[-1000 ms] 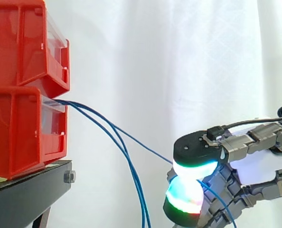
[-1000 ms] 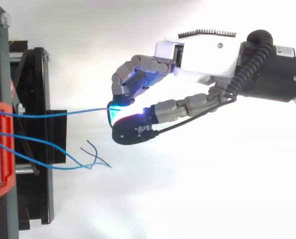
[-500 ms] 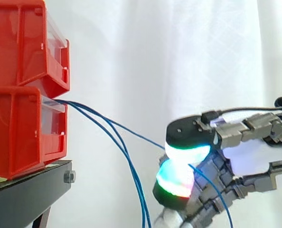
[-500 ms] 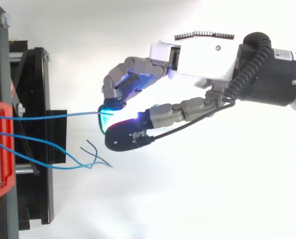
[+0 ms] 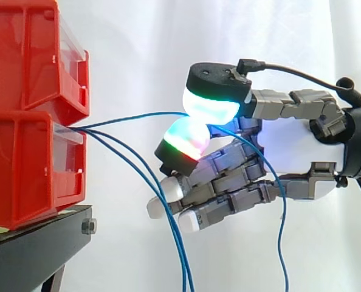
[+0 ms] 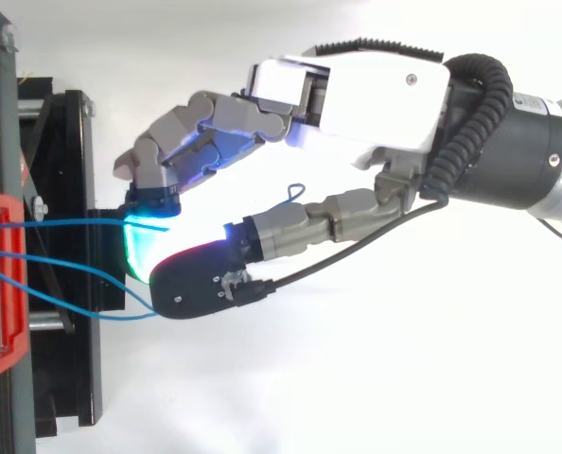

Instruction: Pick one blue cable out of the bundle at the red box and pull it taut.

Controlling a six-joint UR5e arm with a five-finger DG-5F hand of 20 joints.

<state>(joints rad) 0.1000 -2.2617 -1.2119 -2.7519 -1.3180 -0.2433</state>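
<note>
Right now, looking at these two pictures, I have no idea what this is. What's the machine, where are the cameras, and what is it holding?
It is a robot arm ending in a mechanical hand with fingers and a thumb. The glowing pads are its own fingertips. One picture is taken from beside the work, level with it, and the other looks straight down. At the left of the side view, two red bins are stacked on a black stand. Several blue cables come out of the lower bin. The hand pinches one blue cable between thumb and fingertip, and it runs in a gentle arc to the bin. The other cables hang loose.
</note>
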